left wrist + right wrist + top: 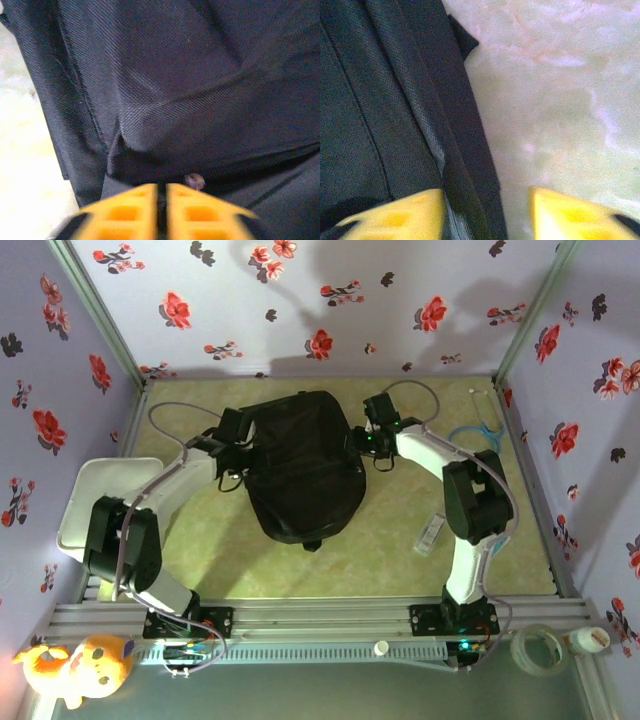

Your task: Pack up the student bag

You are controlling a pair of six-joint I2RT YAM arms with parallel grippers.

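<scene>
The left end effector [161, 189] pinches the student bag [190, 90]; the right end effector [487, 200] gapes wide astride its edge

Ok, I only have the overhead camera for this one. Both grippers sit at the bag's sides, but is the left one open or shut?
Observer: Shut. Its wrist camera shows the left gripper closed right against the bag. I cannot tell if cloth is caught in it.
Operator: And the right one?
Observer: The right gripper is open and straddles the bag's edge, with black cloth on one side and bare table on the other.
Operator: Anything by the left tips?
Observer: A small rounded bit, maybe a zip pull, sits just beyond them.
</scene>
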